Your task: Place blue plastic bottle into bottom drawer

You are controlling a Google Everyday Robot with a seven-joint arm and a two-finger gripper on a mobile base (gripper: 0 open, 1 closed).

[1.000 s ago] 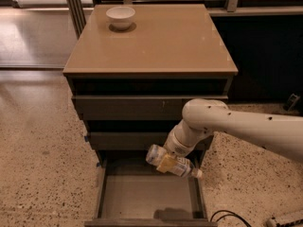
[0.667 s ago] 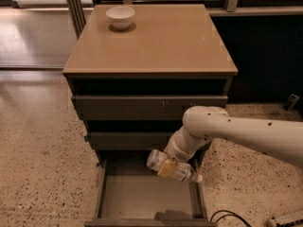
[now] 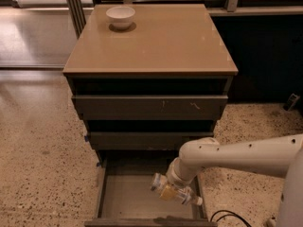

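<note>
One bottle (image 3: 187,197), clamped in gripper (image 3: 169,192), tilted over open bottom drawer (image 3: 127,197); one bowl (image 3: 120,16) on cabinet top (image 3: 156,41).

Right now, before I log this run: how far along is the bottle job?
Done: the bottom drawer is pulled open. In hand: the gripper, low at the drawer's right side, holds the blue plastic bottle tilted above the drawer floor. Left: lower it, let go, and withdraw.
</note>
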